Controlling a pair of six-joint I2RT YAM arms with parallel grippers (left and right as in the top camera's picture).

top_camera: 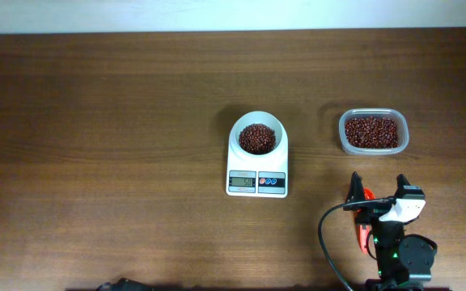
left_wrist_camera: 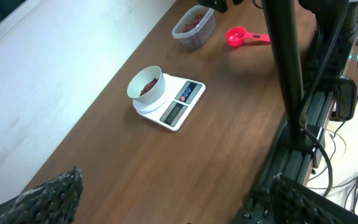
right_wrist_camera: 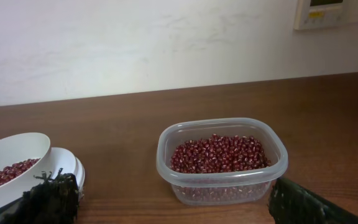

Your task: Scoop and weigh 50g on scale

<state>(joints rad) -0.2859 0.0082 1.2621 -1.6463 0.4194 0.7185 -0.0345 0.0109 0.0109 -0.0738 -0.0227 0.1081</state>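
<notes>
The white scale (top_camera: 257, 166) stands mid-table, and its round bowl (top_camera: 257, 136) holds red beans. It also shows in the left wrist view as the scale (left_wrist_camera: 169, 102), far ahead of my left gripper (left_wrist_camera: 179, 208), which is open and holds nothing. My right gripper (top_camera: 378, 189) is open too, hovering near the table's front edge over a red scoop (top_camera: 366, 230) that lies on the wood. From the left wrist the scoop (left_wrist_camera: 244, 37) lies flat and untouched. In the right wrist view the right gripper (right_wrist_camera: 179, 205) has the tub of red beans ahead, between its open fingers.
A clear plastic tub of red beans (top_camera: 372, 132) sits right of the scale, just ahead of the right gripper; it is the tub (right_wrist_camera: 222, 158) in the right wrist view. A black cable (top_camera: 326, 242) loops beside the right arm. The wall runs along the far edge.
</notes>
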